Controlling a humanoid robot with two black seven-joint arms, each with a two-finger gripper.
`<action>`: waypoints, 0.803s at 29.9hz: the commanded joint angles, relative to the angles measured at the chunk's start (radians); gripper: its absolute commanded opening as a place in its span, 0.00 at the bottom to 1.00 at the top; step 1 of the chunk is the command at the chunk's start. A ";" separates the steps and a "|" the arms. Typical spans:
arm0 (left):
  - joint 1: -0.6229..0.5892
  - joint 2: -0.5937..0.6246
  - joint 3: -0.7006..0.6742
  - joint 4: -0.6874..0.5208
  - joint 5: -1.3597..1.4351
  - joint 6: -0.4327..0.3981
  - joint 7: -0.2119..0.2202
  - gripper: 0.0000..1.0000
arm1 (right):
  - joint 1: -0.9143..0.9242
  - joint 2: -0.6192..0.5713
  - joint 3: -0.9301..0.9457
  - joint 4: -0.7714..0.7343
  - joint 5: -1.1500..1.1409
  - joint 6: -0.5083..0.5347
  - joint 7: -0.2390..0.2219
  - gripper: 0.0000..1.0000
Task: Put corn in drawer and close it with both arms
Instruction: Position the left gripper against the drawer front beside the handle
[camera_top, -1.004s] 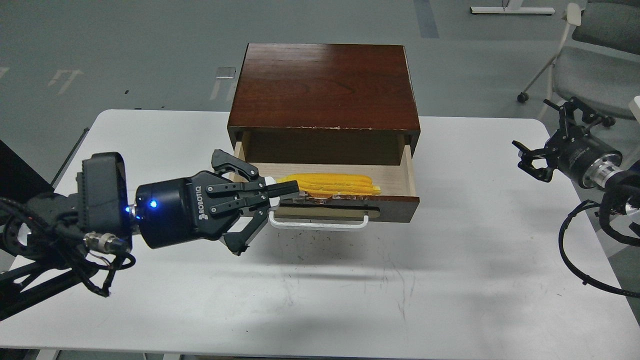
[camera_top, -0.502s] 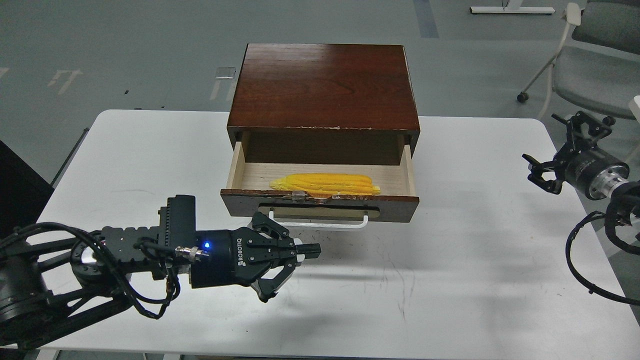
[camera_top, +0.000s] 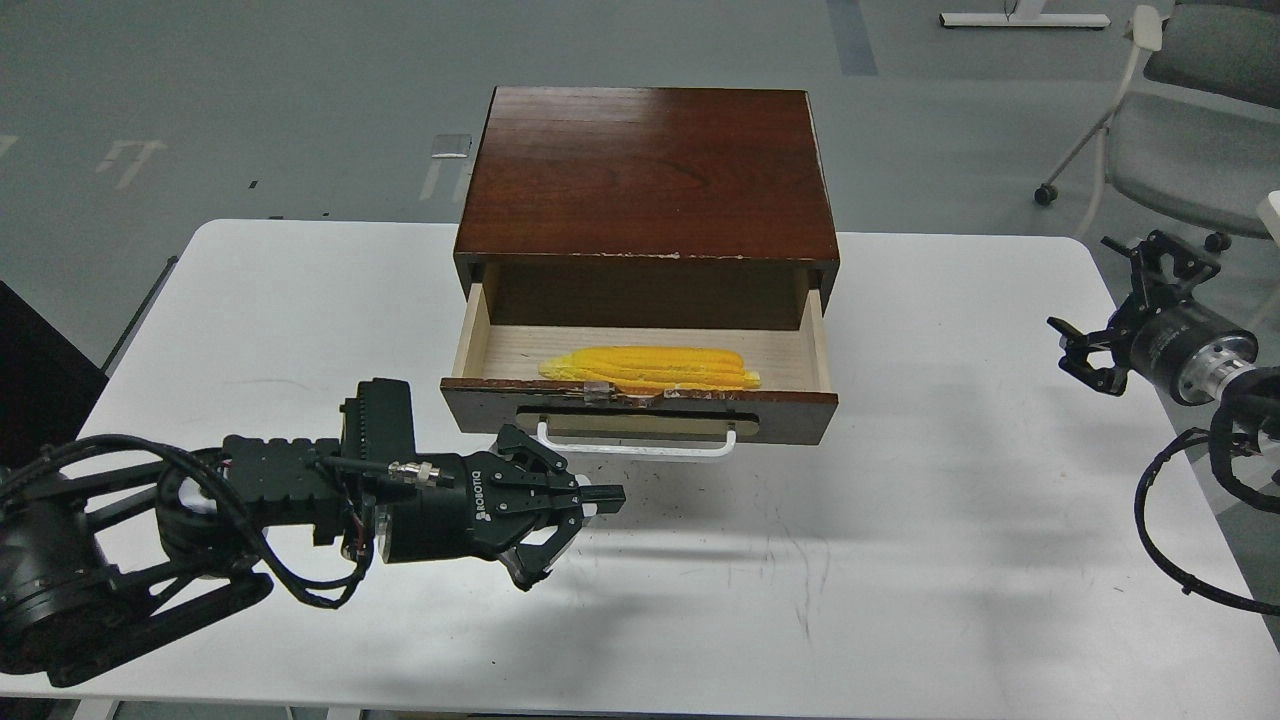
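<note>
Corn (camera_top: 650, 368): lay inside the open drawer (camera_top: 640, 410), against its front wall.
Left gripper (camera_top: 600, 497): had dropped from the drawer to below the handle; fingers drawn together, holding nothing.
Right gripper (camera_top: 1090, 355): spread, empty, well apart.
Implication: placing done; closing remained.

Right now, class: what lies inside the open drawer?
The drawer holds one corn lying lengthwise on pale wood just behind the front panel. The back part runs under the cabinet, so that part is hidden.
</note>
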 joint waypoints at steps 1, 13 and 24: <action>0.001 -0.001 -0.009 0.000 0.000 -0.019 0.000 0.00 | -0.001 -0.003 0.000 0.001 0.000 0.002 0.000 0.97; 0.008 -0.025 -0.060 0.043 0.000 -0.019 0.044 0.00 | -0.003 -0.004 -0.001 0.009 0.000 0.004 0.000 0.97; 0.011 0.007 -0.043 0.039 0.000 -0.018 0.032 0.00 | -0.003 -0.006 0.000 0.006 0.000 0.005 0.000 0.97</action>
